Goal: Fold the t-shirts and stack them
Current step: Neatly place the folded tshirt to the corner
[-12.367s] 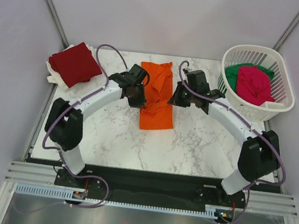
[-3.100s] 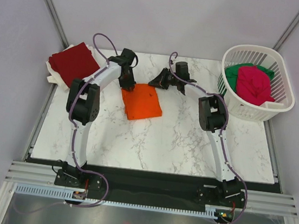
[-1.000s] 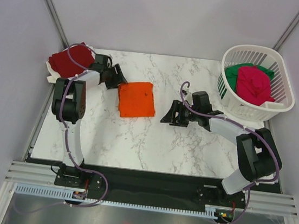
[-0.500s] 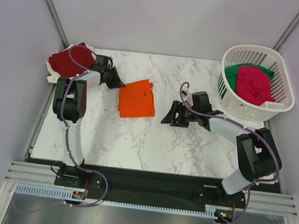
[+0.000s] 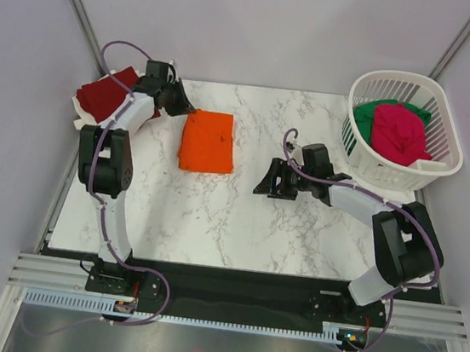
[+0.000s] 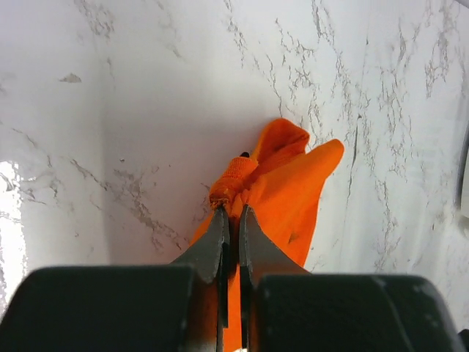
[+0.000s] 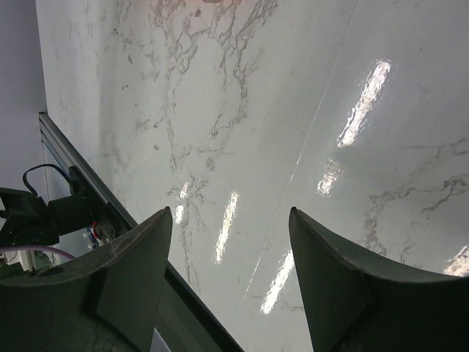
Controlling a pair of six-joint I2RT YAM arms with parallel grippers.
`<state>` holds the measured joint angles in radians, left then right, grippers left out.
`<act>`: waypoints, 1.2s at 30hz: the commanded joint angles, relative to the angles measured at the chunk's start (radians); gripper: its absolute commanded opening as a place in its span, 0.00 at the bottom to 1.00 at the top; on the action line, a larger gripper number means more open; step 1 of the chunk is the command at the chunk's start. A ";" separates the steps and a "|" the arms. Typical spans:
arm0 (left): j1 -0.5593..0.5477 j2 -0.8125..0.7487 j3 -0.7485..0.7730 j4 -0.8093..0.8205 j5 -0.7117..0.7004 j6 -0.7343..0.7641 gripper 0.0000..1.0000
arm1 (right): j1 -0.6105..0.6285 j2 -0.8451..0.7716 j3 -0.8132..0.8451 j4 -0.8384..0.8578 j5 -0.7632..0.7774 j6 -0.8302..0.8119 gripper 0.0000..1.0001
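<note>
- Tabletop [image 5: 296, 235]: the folded orange t-shirt [image 5: 207, 141] lies left of centre, and the dark red t-shirt [image 5: 98, 99] sits folded at the far-left corner.
- Basket [image 5: 447, 163], far right: magenta-pink t-shirt [image 5: 399, 132] and green t-shirt [image 5: 364, 116] are bundled inside.
- The orange one looks soft, light and floppy, so its folds will likely spill if it's hauled by one corner. Better to grip through all layers at an edge.
- Left claw [image 6: 231, 220]: pinched tight on its bunched corner — only the wrist view shows this.
- Right claw [image 7: 229, 220]: wide apart and empty over bare marble.

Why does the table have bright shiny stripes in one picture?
Right wrist view: light glares in streaks off the table. Left wrist view: a washed-out white patch at the left edge, while the orange t-shirt looks sharp. Top view: even light.
</note>
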<state>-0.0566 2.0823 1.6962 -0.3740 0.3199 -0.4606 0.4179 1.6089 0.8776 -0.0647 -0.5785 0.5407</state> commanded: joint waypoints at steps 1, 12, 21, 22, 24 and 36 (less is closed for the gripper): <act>0.015 -0.062 0.077 -0.074 -0.042 0.069 0.02 | -0.002 -0.049 0.006 0.022 -0.009 -0.024 0.73; 0.055 -0.034 0.296 -0.210 -0.096 0.106 0.02 | -0.001 -0.047 -0.003 0.034 -0.020 -0.015 0.73; 0.169 0.019 0.632 -0.376 -0.059 0.123 0.02 | -0.002 -0.038 -0.011 0.039 -0.015 -0.016 0.73; 0.182 0.033 0.666 -0.387 -0.056 0.119 0.02 | -0.002 -0.037 -0.011 0.040 -0.017 -0.018 0.74; 0.233 0.048 0.750 -0.407 -0.039 0.094 0.02 | -0.002 -0.030 -0.009 0.042 -0.017 -0.016 0.73; 0.458 0.157 0.778 -0.428 -0.047 0.005 0.03 | 0.002 0.011 -0.009 0.042 -0.014 -0.013 0.74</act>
<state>0.3695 2.2040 2.4447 -0.7845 0.2886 -0.4088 0.4179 1.6100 0.8707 -0.0601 -0.5816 0.5415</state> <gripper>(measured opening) 0.052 0.735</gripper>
